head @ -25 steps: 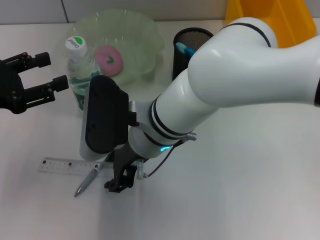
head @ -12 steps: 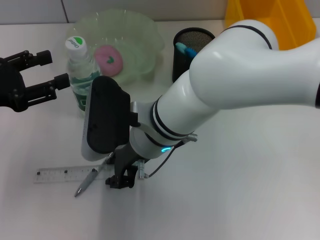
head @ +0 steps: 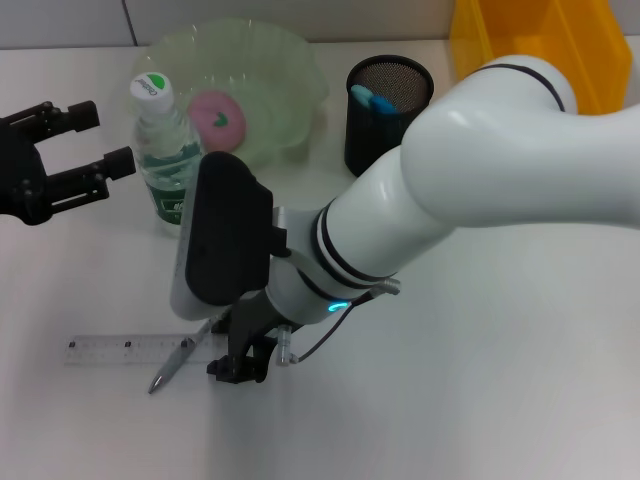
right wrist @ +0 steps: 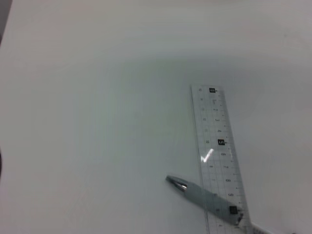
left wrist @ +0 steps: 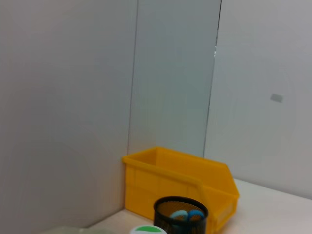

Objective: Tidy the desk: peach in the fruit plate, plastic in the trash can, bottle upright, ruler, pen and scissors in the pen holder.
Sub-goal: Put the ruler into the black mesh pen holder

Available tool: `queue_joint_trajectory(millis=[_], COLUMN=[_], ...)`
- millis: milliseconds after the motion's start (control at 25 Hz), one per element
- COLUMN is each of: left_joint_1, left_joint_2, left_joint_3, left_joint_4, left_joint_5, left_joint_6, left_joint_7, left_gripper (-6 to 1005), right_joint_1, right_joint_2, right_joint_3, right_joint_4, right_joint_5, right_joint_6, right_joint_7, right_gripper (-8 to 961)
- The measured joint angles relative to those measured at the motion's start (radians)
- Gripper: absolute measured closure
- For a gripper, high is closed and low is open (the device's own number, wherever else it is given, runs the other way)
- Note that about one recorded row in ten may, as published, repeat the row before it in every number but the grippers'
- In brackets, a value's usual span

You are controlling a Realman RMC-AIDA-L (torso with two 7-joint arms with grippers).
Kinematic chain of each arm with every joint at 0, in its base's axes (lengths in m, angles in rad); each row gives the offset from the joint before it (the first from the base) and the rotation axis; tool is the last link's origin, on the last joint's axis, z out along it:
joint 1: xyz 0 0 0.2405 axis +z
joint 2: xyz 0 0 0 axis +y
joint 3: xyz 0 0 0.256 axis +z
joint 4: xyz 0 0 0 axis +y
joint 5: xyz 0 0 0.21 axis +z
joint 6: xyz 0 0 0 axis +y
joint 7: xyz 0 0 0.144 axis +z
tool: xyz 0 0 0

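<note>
The clear ruler (head: 125, 350) lies flat near the table's front left, and the grey pen (head: 172, 364) rests under its right end. Both also show in the right wrist view, ruler (right wrist: 218, 146) and pen (right wrist: 202, 196). My right gripper (head: 240, 367) is low over the table just right of the pen. The bottle (head: 165, 160) stands upright, and my left gripper (head: 100, 138) hangs open to its left, apart from it. The pink peach (head: 218, 118) lies in the green fruit plate (head: 285, 70). Blue scissors handles (head: 372, 98) stick out of the black pen holder (head: 388, 125). Plastic is in view.
A yellow bin (head: 540, 40) stands at the back right, behind the pen holder. The left wrist view shows the yellow bin (left wrist: 180, 183), the pen holder (left wrist: 180, 217) and the bottle's cap (left wrist: 147, 230) against grey walls. My right arm's forearm (head: 450, 190) spans the middle of the table.
The ruler has slid toward the table's front and a little left, now lying level. My right arm has shifted slightly right. The left gripper has hardly moved.
</note>
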Motion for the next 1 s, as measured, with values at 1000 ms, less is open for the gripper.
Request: queue_joint_trajectory(millis=[1000], left_joint_1=[0.012], left_joint_2=[-0.006], left_joint_3=[-0.082], left_joint_4=[-0.009], left_joint_5=[-0.030], left_joint_6=[-0.004], left_joint_7=[0.001], left_gripper=[260], right_joint_1=[-0.234], right_joint_2=[-0.010], right_joint_3=[0.180], right_joint_4=[-0.135], right_joint_5=[-0.044], right_joint_6=[-0.007], right_joint_7=[-0.058], right_gripper=[569])
